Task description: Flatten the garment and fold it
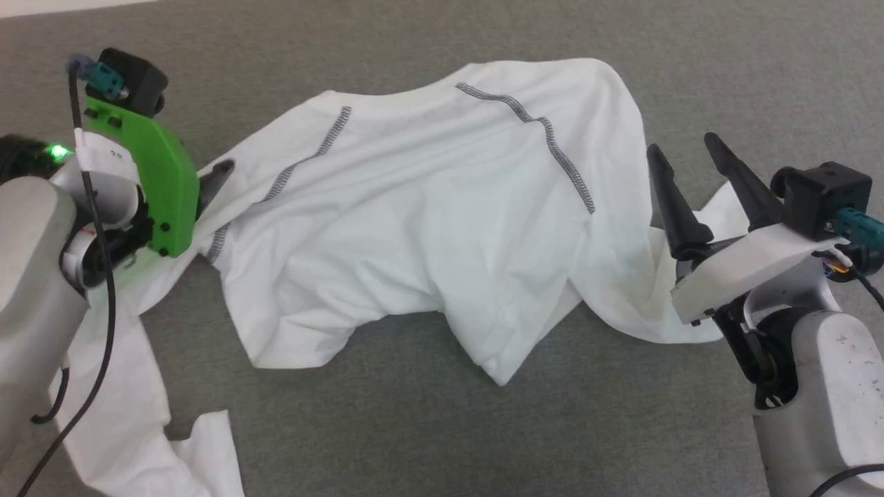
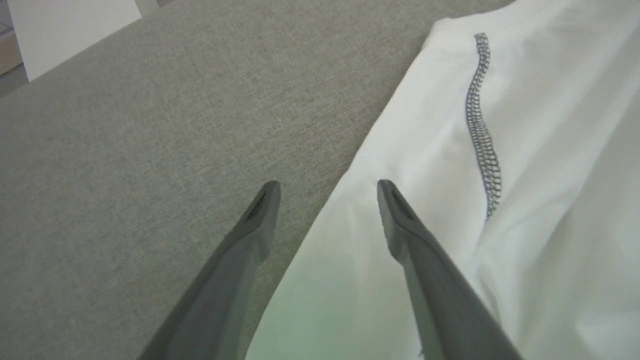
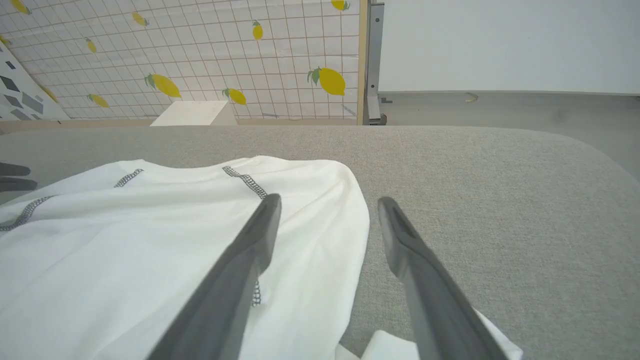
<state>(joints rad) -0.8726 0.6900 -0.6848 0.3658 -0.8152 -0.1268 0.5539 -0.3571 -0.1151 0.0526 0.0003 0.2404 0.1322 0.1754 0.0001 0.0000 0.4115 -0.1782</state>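
The garment [image 1: 428,214], a white shirt with dark zigzag seams, lies rumpled across the grey surface, its lower hem bunched up. One sleeve [image 1: 131,421] trails toward the lower left, and the other runs under my right arm. My left gripper [image 1: 215,176] is open at the shirt's left shoulder. In the left wrist view the left gripper [image 2: 328,186] straddles the garment [image 2: 525,150] edge, one finger over cloth and one over bare surface. My right gripper [image 1: 690,157] is open and empty above the shirt's right edge. The right gripper [image 3: 330,201] hangs over the garment [image 3: 150,240] border.
The grey fabric surface [image 1: 428,435] extends on all sides of the shirt. Beyond its far edge stand a white box [image 3: 192,114], a lemon-patterned panel [image 3: 200,50] and a metal post [image 3: 374,60]. A white board [image 2: 70,30] shows at the left wrist view's upper left.
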